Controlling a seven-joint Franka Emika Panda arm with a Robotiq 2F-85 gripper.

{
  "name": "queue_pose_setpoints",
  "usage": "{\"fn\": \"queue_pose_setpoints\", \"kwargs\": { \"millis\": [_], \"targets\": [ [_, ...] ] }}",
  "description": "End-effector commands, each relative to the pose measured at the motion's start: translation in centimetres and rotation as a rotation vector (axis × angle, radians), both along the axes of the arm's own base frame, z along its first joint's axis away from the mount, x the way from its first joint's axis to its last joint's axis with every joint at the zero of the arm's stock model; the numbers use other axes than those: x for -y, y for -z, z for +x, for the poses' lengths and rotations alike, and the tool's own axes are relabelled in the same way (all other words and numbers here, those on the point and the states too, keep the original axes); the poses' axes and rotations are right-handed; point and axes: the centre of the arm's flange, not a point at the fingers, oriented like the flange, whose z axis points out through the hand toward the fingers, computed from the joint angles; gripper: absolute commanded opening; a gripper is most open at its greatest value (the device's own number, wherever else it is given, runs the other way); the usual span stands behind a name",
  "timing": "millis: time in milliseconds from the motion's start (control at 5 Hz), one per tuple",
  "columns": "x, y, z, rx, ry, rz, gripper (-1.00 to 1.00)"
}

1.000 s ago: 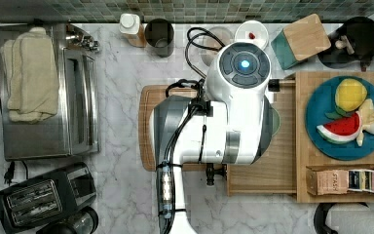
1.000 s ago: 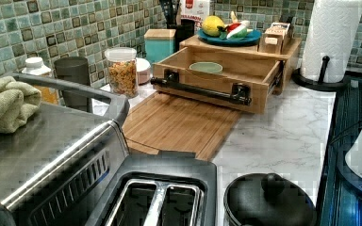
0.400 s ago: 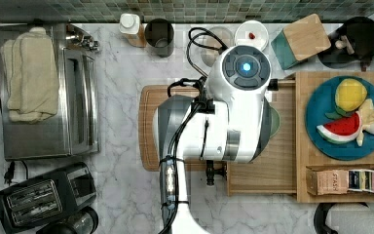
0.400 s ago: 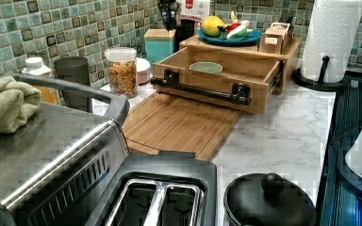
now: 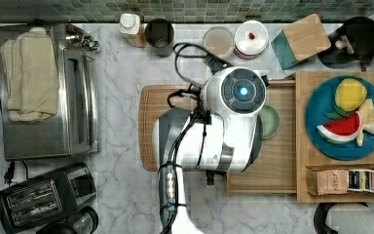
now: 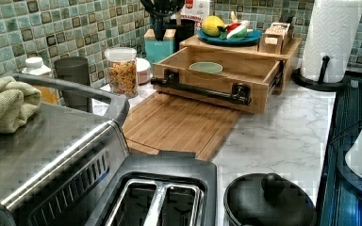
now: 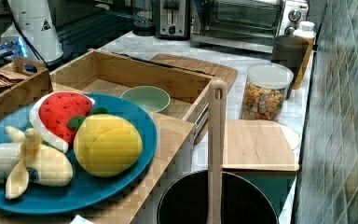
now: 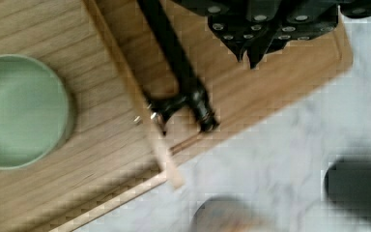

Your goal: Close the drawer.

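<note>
Around the drawer (image 6: 217, 75), much clutter: a jar of cereal (image 6: 121, 70) and a dark cup (image 6: 73, 77) along the tiled wall, a teal box (image 6: 159, 47) behind, a paper towel roll (image 6: 332, 37) off to the left view's right. Nearer the left view's camera, a toaster oven (image 6: 52, 155) with a folded towel (image 6: 4, 103) on top, then a toaster (image 6: 155, 197).

Found pulled well out from under the wooden stand (image 5: 302, 146), that drawer, with a green bowl (image 6: 206, 67) sitting on its floor. On the stand's top slab, a blue plate (image 5: 321, 97) of toy fruit and a small tray of packets (image 5: 343, 181).

Directly before the black bar handle (image 6: 200, 89), flat on the marble, a cutting board (image 6: 179, 125), lower than the drawer front and reaching right up to it.

Above all this, the white arm (image 5: 214, 136), bent over the board and the drawer's front edge in the top view, wrist pointing down. In the wrist view, the gripper (image 8: 251, 55) hanging over the board just outside the handle, apart from it, pinched nearly together and holding nothing.

Against a second ago: has slid toward the top view's bottom, uncovering more of the bowl. Drawer itself no further in, handle at the same spot in the left view.
</note>
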Motion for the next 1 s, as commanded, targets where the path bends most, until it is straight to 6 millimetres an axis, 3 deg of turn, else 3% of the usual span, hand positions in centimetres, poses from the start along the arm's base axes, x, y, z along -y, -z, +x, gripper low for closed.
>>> {"fn": "queue_pose_setpoints", "kwargs": {
  "millis": [200,600,1000],
  "targets": [
    [-7.8,2.8,-5.0,0.065,-0.374,0.044,-1.00],
    [-8.2,6.4,-5.6,0.053,-0.583,-0.015,-1.00],
    [-10.2,9.2,-4.4,-0.009,-0.620,-0.074,-1.00]
  ]
}}
